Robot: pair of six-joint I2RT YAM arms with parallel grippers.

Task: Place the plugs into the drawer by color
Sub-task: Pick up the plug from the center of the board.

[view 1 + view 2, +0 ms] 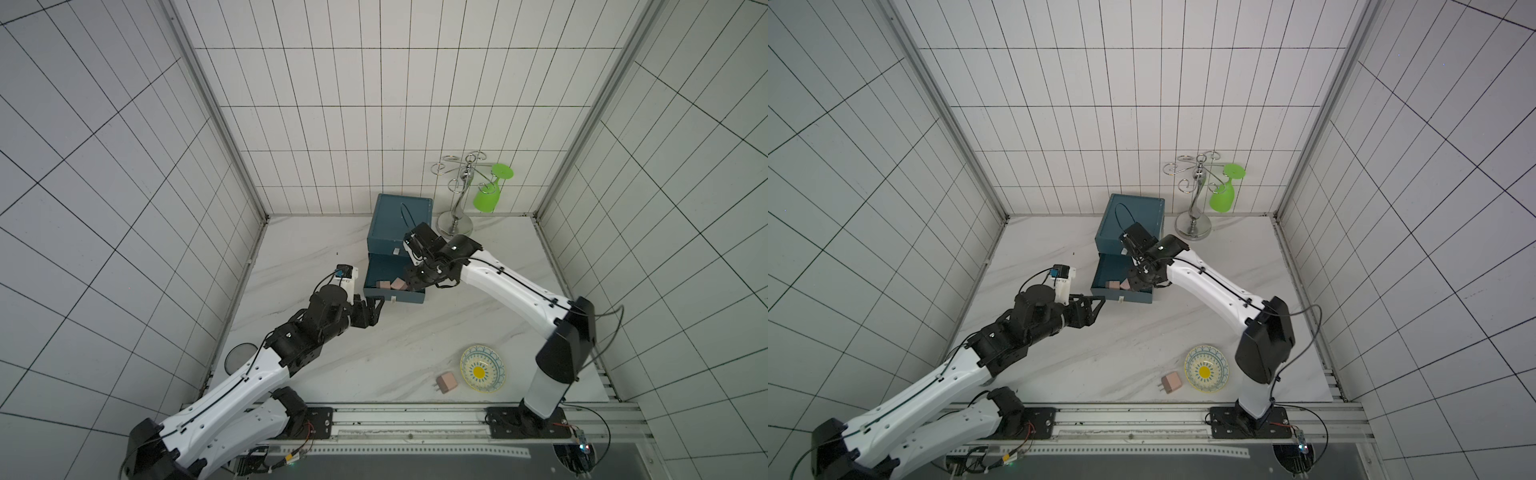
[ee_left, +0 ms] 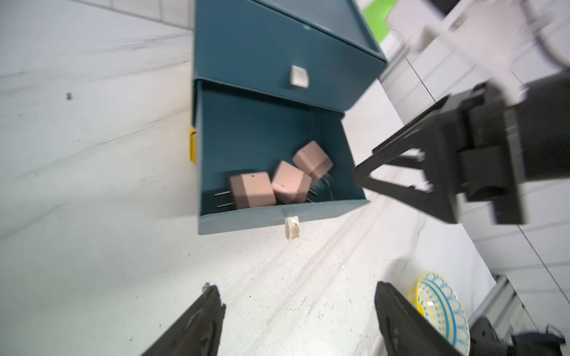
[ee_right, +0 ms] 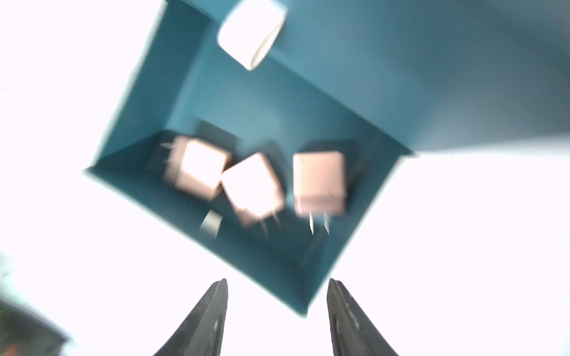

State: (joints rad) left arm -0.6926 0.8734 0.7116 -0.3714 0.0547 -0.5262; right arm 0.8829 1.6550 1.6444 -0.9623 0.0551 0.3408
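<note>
The teal drawer unit [image 1: 397,222] stands at the back, with its lower drawer [image 2: 246,220] pulled out. Three pinkish-beige plugs [image 2: 253,189] [image 2: 290,182] [image 2: 313,158] lie inside it, blurred in the right wrist view [image 3: 253,185]. Another pinkish-beige plug [image 1: 446,382] [image 1: 1172,382] lies on the table beside the patterned dish. No teal plug shows. My left gripper [image 2: 296,286] [image 1: 380,307] is open and empty, just in front of the drawer's front left corner. My right gripper [image 3: 277,281] [image 2: 365,163] hangs open and empty over the drawer's right side.
The patterned dish [image 1: 482,368] [image 1: 1206,368] sits at the front right. A metal glass rack [image 1: 457,199] with a green glass [image 1: 487,197] hanging from it stands to the right of the drawer unit. The upper drawer [image 2: 277,52] is shut. A round dark disc [image 1: 240,357] lies at the table's left edge.
</note>
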